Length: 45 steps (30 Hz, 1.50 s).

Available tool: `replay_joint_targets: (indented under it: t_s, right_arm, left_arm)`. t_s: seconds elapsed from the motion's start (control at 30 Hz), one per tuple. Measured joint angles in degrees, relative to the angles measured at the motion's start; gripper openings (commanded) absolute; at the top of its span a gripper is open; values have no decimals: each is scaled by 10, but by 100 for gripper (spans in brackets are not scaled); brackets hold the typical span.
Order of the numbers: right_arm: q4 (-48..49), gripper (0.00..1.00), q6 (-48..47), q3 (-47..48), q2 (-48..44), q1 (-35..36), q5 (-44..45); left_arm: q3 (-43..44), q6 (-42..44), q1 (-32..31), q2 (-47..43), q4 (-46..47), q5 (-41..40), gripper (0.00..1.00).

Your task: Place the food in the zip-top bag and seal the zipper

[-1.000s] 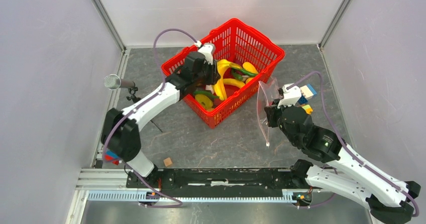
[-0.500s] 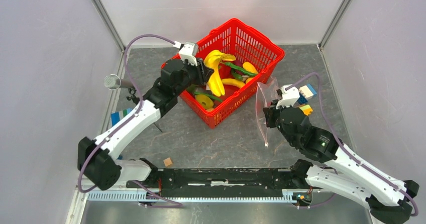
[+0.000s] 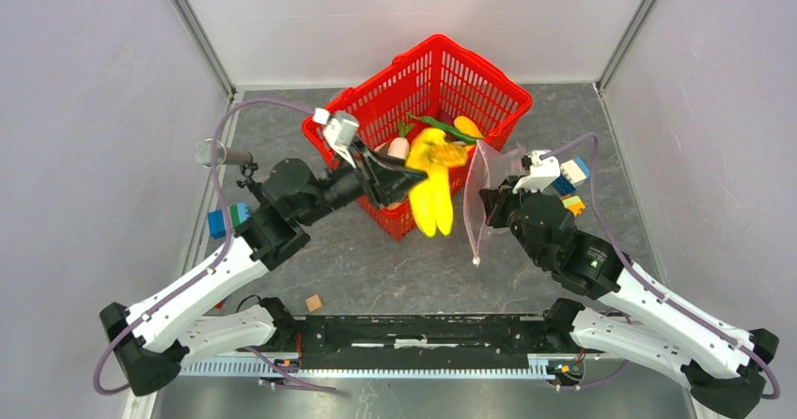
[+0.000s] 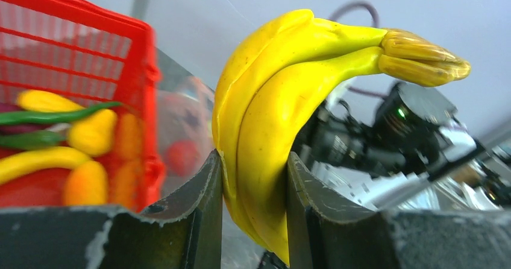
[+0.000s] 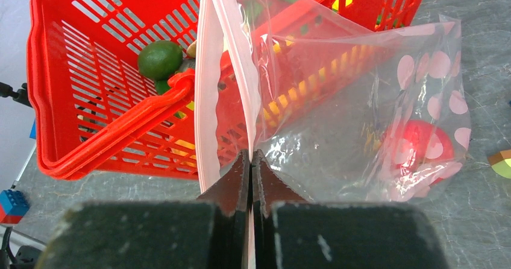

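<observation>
Your left hand (image 4: pixel 253 163) is clamped on a glossy yellow banana bunch (image 4: pixel 271 94). Its dark, scuffed fingers press the smooth curved plastic from both sides, and the brownish stem tips point away. In the top view the bunch hangs over the near corner of the red mesh basket (image 3: pixel 489 76), just beside the mouth of the zip-top bag (image 3: pixel 476 189). Your right hand (image 5: pixel 250 160) is pinched tight on the bag's edge, holding the clear, crinkly film upright above the grey marbled worktop (image 3: pixel 376 259). The zipper (image 5: pixel 208 82) runs up from the fingers as a flat pale strip. A round red food piece (image 5: pixel 419 139) sits inside the bag among pink dots. A green lime (image 5: pixel 159 58) lies in the basket.
</observation>
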Motion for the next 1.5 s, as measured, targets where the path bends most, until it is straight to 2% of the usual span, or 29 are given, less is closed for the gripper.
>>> replay_joint_targets:
  t_s: [0.17,0.43,0.83,1.13,1.33,1.5]
  right_arm:
    - [9,0,6,10,9,0,-10]
    - [13,0,22,18,-15,0,-32]
    - [13,0,36,18,-52,0,-47]
    - [13,0,43,18,-56,0,-60]
    - [44,0,69,-12,-78,0,-58]
    - [78,0,101,-49,-99,0,-54]
  left_arm:
    - [-43,0,-83,24,68,-18,5]
    - [-71,26,-133,92,200,-76,5]
    - [-76,132,-160,130,214,-213,5]
    - [-50,217,-193,160,170,-308,5]
    - [-32,219,-213,173,169,-378,5]
    - [-37,182,-216,174,216,-384,4]
